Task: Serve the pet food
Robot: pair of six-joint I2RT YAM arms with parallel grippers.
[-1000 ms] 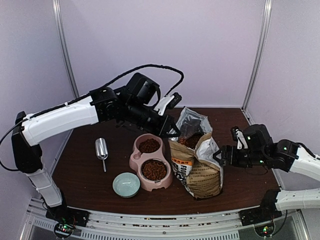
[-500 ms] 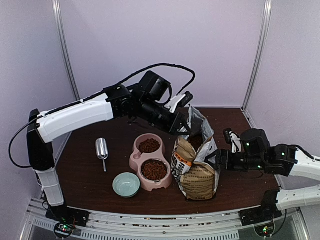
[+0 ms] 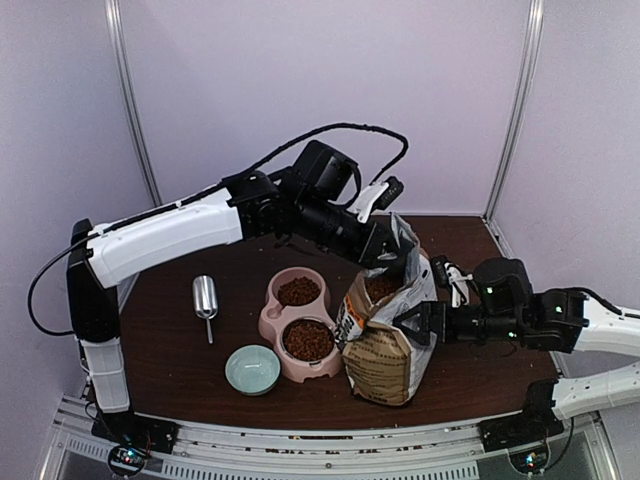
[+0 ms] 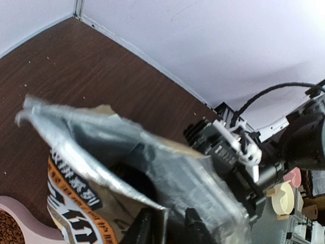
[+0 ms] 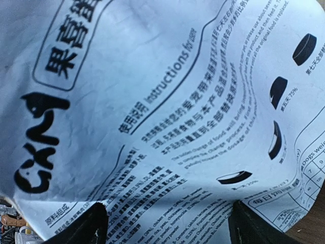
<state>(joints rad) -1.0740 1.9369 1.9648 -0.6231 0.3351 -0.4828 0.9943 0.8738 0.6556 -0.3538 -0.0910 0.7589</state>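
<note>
Trouble may be close, we think. The pet food (image 3: 308,340) sits in both cups of the pink bowl (image 3: 272,318) near the middle of the desk (image 3: 170,345), and both cups look full. More of it shows dark inside the open bag (image 3: 385,350), which stands just right of the bowl, toward the near edge. The left fingers (image 4: 143,230) reach loosely around the shiny top edge of the bag from above. The right fingers (image 5: 86,229) are spread wide, with the printed side of the bag pressed flat against them, so we think they only prop it and do not hold it. The mouth of the bag seems to lean toward the bowl. If we tip it more, food could pour onto full cups, roll over the rim and scatter on the desk. The thin top edge could also slip out of the left fingers. Then the bag may flop over, since nothing holds it tight on the right.
</note>
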